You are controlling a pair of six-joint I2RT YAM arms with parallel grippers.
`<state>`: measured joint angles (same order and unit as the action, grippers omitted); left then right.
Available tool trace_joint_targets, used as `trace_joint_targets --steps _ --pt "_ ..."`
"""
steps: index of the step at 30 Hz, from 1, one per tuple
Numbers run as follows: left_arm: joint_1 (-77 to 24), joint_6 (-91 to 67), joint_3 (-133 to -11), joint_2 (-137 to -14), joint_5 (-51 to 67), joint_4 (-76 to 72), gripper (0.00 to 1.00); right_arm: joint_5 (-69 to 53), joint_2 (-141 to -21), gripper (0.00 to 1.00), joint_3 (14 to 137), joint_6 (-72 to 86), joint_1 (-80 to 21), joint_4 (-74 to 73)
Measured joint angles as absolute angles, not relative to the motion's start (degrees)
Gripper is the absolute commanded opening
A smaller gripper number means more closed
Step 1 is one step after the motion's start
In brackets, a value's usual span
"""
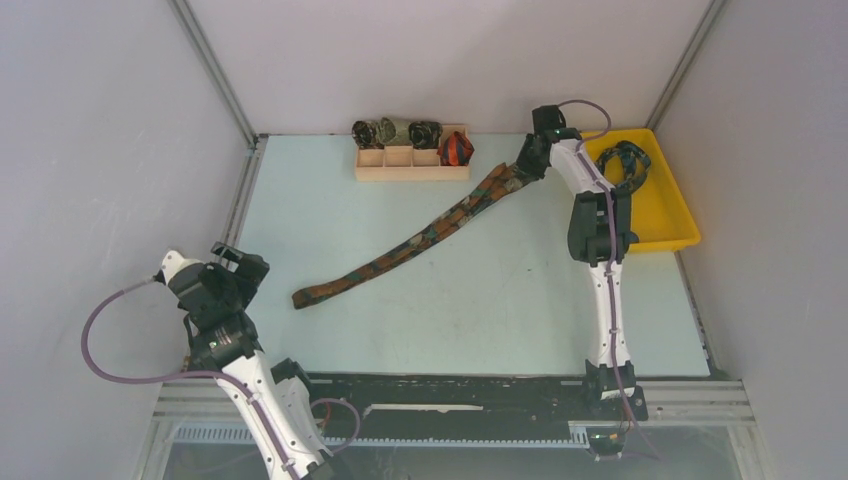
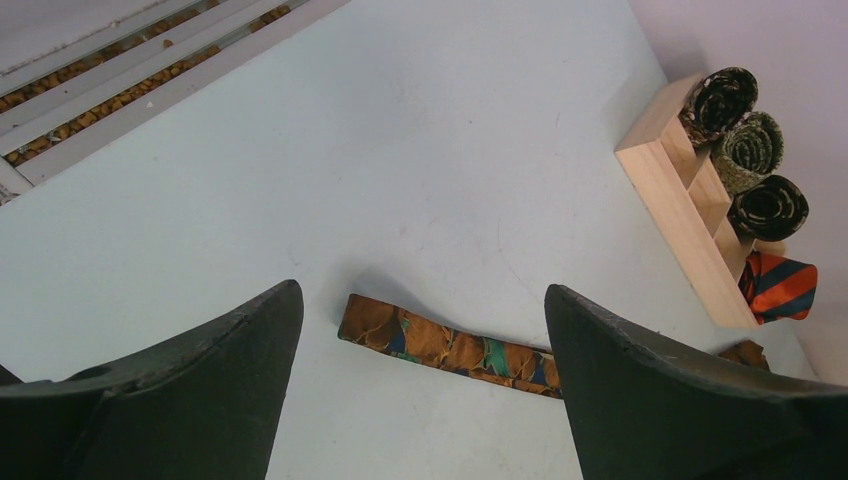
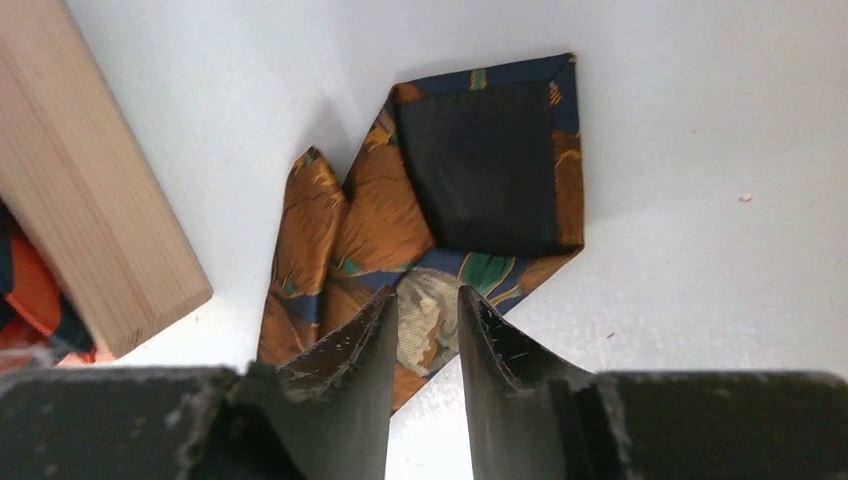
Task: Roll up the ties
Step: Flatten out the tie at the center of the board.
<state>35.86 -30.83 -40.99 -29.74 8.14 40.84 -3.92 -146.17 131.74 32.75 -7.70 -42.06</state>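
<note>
**Pale table, one tie stretched across it**

Pale blue-white, the table (image 1: 500, 300) sits between grey walls (image 1: 100, 120). Across it lies the brown-orange-green tie (image 1: 420, 240), unrolled and flat, running on a slant from its narrow end near the left-middle up to its wide end at the back right.

At that wide end the right gripper (image 3: 428, 300) points down onto the fabric. In the right wrist view the end is folded back on itself, showing its dark lining. The jaws stand only narrowly apart right at the cloth, and it cannot be told whether they pinch it.

Over the near-left corner hangs the left gripper (image 2: 422, 292), jaws spread wide and holding nothing. Its wrist view shows the tie's narrow end on the table between the two fingers, below them and apart from them.

Against the back wall stands a wooden organiser (image 1: 410, 172). Three rolled ties (image 1: 398, 131) sit along its rear, and a red-orange and black tie (image 1: 456, 150) sits rolled at its right end. To the right, a yellow tray (image 1: 670, 235) holds a loosely heaped navy tie (image 1: 625, 165).
</note>
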Motion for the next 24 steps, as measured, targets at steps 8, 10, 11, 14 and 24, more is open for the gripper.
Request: trace_joint_targets --steps 8,10,11,14,24 --pt "35.86 -30.81 -40.99 -29.74 8.16 40.84 0.96 -7.84 -144.03 0.44 129.51 32.56 -9.15 -38.46" --pt "35.86 -30.79 -40.99 -29.74 8.14 40.84 0.96 -8.12 -144.03 0.45 129.51 32.82 -9.45 -38.15" --pt "35.86 -30.79 -40.99 -29.74 8.16 40.84 0.96 -8.27 -144.03 0.46 129.51 33.01 -9.65 -38.02" --pt "35.86 -30.79 -40.99 -29.71 8.16 40.84 0.96 -8.56 -144.07 0.46 129.71 33.82 -10.15 -37.76" --pt "35.86 -30.79 -40.99 -29.34 8.16 40.82 0.96 -9.26 -146.47 0.45 132.18 36.03 -10.66 -36.47"
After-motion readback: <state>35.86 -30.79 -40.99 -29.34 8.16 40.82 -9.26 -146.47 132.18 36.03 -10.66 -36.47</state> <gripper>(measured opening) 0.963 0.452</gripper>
